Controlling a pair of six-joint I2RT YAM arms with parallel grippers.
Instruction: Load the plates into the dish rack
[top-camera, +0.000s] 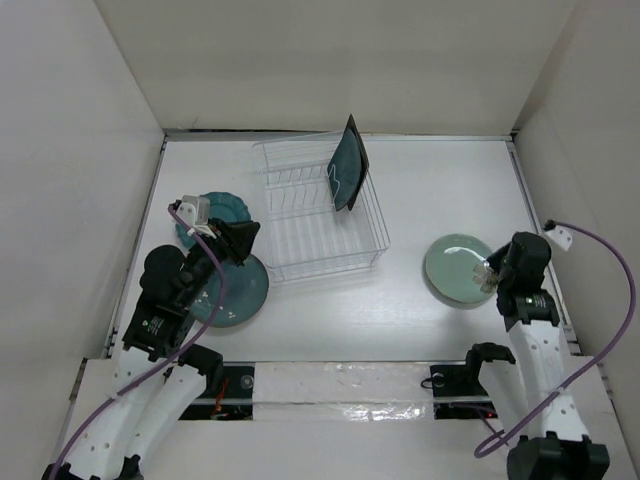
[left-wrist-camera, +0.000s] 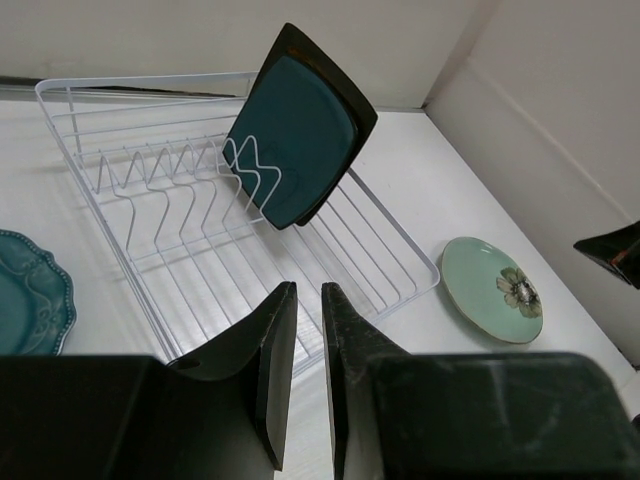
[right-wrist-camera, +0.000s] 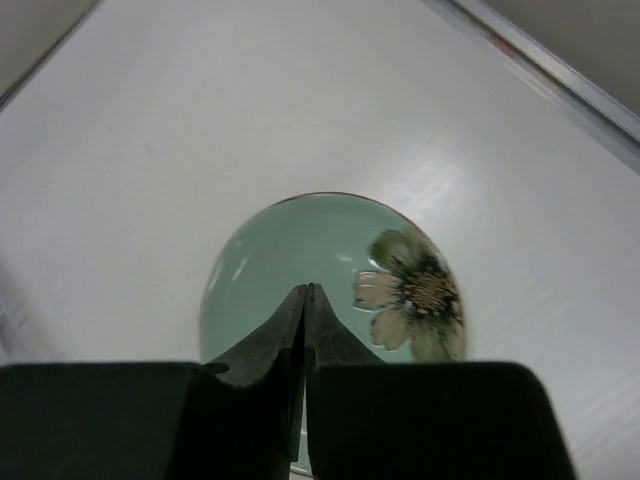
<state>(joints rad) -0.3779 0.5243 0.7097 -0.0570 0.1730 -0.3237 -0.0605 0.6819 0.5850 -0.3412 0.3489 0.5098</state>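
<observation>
The white dish rack (top-camera: 300, 245) (left-wrist-camera: 170, 215) stands at centre back. Two square plates lean upright in it, a dark teal one (top-camera: 346, 170) (left-wrist-camera: 295, 135) with a black one (left-wrist-camera: 350, 95) behind it. A pale green floral plate (top-camera: 452, 270) (left-wrist-camera: 480, 285) (right-wrist-camera: 290, 250) lies flat at the right. My right gripper (top-camera: 490, 272) (right-wrist-camera: 306, 290) hangs over it, shut, tips pressed together with nothing between them. A small scalloped teal plate (top-camera: 215, 212) (left-wrist-camera: 30, 300) and a round grey-teal plate (top-camera: 242, 295) lie at the left. My left gripper (top-camera: 240, 240) (left-wrist-camera: 308, 288) hovers there, open a narrow gap and holding nothing.
White walls enclose the table on the left, back and right. A strip of clear tape (top-camera: 340, 385) runs along the near edge between the arm bases. Purple cables (top-camera: 610, 290) loop from both wrists.
</observation>
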